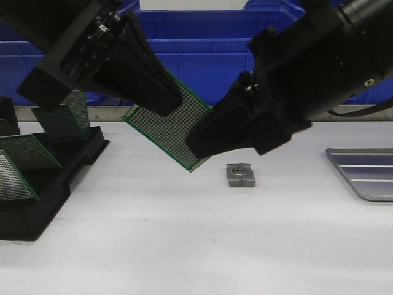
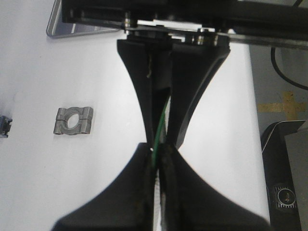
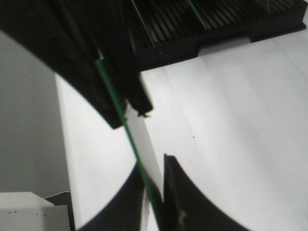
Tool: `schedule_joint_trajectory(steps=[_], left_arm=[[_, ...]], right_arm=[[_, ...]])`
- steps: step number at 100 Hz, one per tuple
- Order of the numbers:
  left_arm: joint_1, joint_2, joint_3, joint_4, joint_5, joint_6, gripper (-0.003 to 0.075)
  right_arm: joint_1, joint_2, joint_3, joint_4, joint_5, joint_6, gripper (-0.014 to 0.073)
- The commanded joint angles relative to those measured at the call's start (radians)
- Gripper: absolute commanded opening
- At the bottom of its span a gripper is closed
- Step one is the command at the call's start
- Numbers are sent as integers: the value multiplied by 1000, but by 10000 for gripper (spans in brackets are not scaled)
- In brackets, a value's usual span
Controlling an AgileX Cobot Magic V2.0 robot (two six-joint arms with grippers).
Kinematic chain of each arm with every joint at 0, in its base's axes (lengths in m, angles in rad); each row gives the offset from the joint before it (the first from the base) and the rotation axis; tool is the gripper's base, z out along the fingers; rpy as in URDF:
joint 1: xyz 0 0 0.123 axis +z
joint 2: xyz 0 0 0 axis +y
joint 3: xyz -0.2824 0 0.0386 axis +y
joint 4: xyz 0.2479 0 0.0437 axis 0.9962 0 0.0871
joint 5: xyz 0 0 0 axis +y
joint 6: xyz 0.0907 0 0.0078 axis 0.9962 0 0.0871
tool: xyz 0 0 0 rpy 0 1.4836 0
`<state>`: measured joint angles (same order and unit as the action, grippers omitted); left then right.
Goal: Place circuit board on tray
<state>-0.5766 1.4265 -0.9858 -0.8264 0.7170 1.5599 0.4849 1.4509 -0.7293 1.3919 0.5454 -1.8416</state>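
Note:
A green perforated circuit board (image 1: 166,129) hangs tilted in mid-air over the middle of the table. My left gripper (image 1: 169,101) is shut on its upper edge; the board's thin green edge (image 2: 161,130) is pinched between the jaws (image 2: 158,147). My right gripper (image 1: 199,144) is at the board's lower right corner. Its jaws (image 3: 153,161) stand either side of the board (image 3: 115,96), slightly apart, with a gap on one side. The silver-grey ribbed tray (image 1: 365,172) lies at the table's right edge, below and right of my right arm. One corner of the tray (image 2: 72,29) shows in the left wrist view.
A small grey metal clamp block (image 1: 240,175) lies on the table under the board and also shows in the left wrist view (image 2: 73,121). A black slotted rack (image 1: 49,184) with several more boards stands at the left. Blue bins (image 1: 202,55) line the back.

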Motion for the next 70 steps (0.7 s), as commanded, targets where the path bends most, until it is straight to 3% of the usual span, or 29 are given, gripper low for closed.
schedule_joint_trajectory(steps=[1,12,29,36,52,70], left_arm=[[-8,-26,-28,-80,-4,-14,4],[-8,-26,-28,-89,-5,-14,135],[-8,-26,-28,-89,-33,-14,512],[-8,-26,-28,-86,-54,-14,598],[-4,-27,-28,-71,-93,-14,607],[-4,-27,-28,-68,-140,-14,607]], right_arm=[[1,-26,-30,64,24,10,-22],[1,-26,-30,64,24,10,-25],[1,-26,-30,64,29,10,-25],[-1,-26,-30,64,29,15,-25],[-41,-26,-30,64,9,89,-25],[-176,-26,-30,64,9,225,-25]])
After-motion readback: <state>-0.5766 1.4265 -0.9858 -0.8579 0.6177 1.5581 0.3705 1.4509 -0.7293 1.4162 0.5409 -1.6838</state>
